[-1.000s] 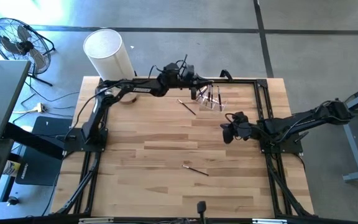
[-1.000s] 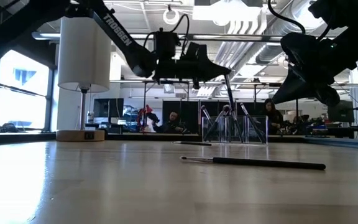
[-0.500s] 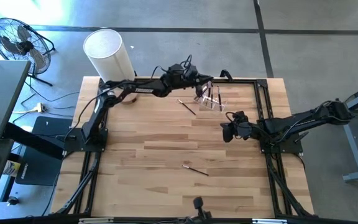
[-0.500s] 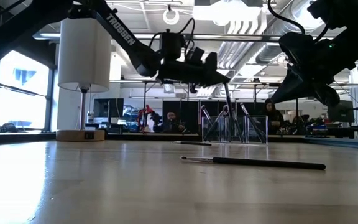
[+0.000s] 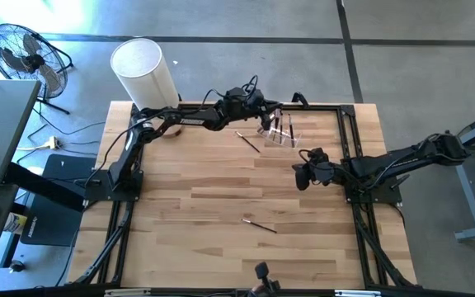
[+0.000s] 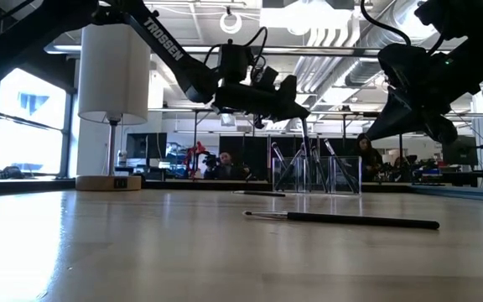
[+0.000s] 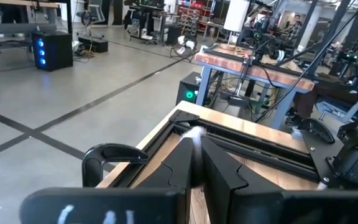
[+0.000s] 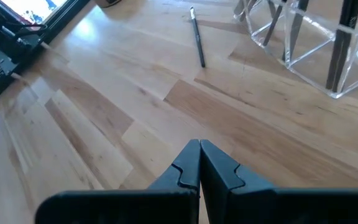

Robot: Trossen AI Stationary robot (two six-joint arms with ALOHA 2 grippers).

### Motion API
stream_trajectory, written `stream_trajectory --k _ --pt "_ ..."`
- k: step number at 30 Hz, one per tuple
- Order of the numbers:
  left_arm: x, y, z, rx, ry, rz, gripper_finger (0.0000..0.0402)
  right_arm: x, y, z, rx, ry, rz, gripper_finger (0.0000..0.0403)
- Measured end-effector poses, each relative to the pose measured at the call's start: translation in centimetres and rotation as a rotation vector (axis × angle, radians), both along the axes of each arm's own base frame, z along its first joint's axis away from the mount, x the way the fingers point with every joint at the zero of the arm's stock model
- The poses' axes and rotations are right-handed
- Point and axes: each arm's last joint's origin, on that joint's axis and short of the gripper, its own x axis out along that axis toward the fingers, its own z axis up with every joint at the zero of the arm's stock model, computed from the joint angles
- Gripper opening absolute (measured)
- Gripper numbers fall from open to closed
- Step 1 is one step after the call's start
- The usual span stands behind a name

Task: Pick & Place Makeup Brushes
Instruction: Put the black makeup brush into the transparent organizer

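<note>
A clear acrylic holder (image 5: 280,130) with several dark brushes standing in it sits at the table's far side; it also shows in the low view (image 6: 317,174). My left gripper (image 5: 266,114) hovers over the holder's left side, shut on a thin dark brush (image 6: 308,138) that hangs down into or just in front of the holder. Two brushes lie flat on the table: one (image 5: 248,141) left of the holder, one (image 5: 260,223) toward the near edge. My right gripper (image 5: 303,175) is shut and empty, above the table to the near right of the holder. My left gripper pinches the brush between its two fingers near the bristle end; the pale bristle tip (image 7: 196,132) sticks out past the fingertips. The fingers reach nearly level from the table's left, lying across the brush. The handle (image 6: 309,143) hangs almost upright below them, clear of the table.
A white lamp shade (image 5: 143,70) stands at the far left corner. A black frame (image 5: 336,111) runs along the table's far and right sides. Bare wood lies in the middle and near left. People show far off in the room behind.
My left gripper has gone a little toward the table's right edge, over the holder, and slightly down, still shut on the brush. The brush hangs lower, with its lower end at the holder. My right gripper has kept still.
</note>
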Motion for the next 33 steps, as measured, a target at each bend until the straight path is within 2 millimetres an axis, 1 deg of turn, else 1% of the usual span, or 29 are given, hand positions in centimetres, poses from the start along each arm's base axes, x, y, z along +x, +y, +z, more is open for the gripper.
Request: stream_trajectory --k 8,10,13,20,23,25,28,31,33 --pt "0.0 0.0 0.0 0.001 -0.002 0.008 0.0024 0.0 0.1 0.0 0.011 0.004 0.02 0.0" --pt "0.0 0.0 0.0 0.002 -0.004 0.008 0.003 0.0 0.1 0.0 0.015 0.005 0.027 0.0" --pt "0.1 -0.2 0.2 0.01 -0.021 0.008 0.0055 0.0 0.1 0.0 0.011 0.012 0.048 0.0" --pt "0.4 -0.8 -0.1 -0.012 0.007 -0.005 0.0138 0.0 0.1 0.0 0.001 0.021 0.065 0.0" --pt "0.4 -1.0 -0.3 -0.021 0.023 -0.034 0.0156 0.1 0.2 0.0 0.003 0.026 0.086 0.0" --pt "0.3 -1.3 0.4 -0.028 0.019 -0.073 0.016 0.1 0.2 -0.1 0.003 0.032 0.107 0.0" --pt "0.0 -2.0 2.3 -0.061 -0.006 -0.105 0.0161 0.1 0.3 -0.1 -0.003 0.038 0.125 0.0" --pt "-0.8 -2.5 3.6 -0.169 0.043 -0.1 0.0161 0.1 0.3 -0.1 -0.023 0.048 0.14 0.0" --pt "-1.4 -3.0 4.5 -0.233 0.087 -0.068 0.0153 0.1 0.3 -0.1 -0.039 0.055 0.153 0.0"
